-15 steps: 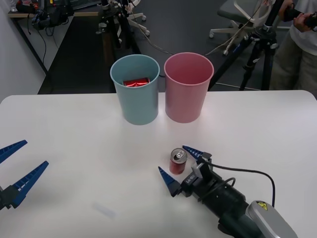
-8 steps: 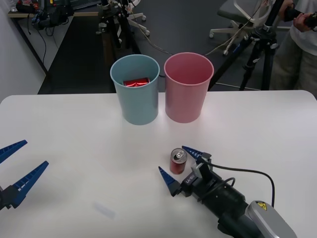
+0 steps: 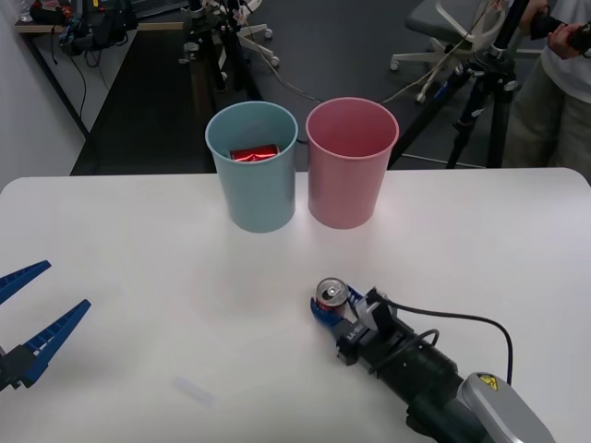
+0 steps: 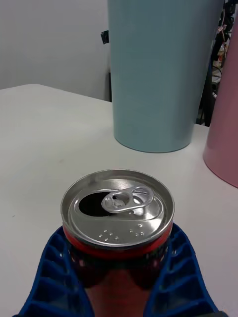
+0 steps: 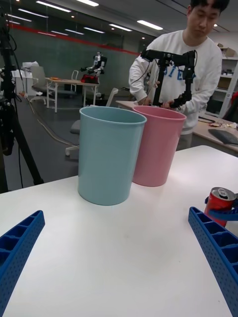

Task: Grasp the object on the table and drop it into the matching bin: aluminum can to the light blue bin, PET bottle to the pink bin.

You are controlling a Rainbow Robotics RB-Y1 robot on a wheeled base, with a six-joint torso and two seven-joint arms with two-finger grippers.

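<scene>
From the front camera I see my right gripper (image 3: 330, 308) clamped around a small red can (image 3: 331, 297) standing on the white table (image 3: 138, 268), in front of the pink bin (image 3: 351, 162). The light blue bin (image 3: 252, 166) stands just beside the pink one, with a red can lying (image 3: 254, 152) inside. My left gripper (image 3: 28, 318) hovers at the table's left edge, fingers spread apart.

From the right wrist, blue fingers (image 4: 181, 270) press both sides of the can, its silver top and pull tab facing up.

From the left wrist, the can stands well apart from both bins.
</scene>
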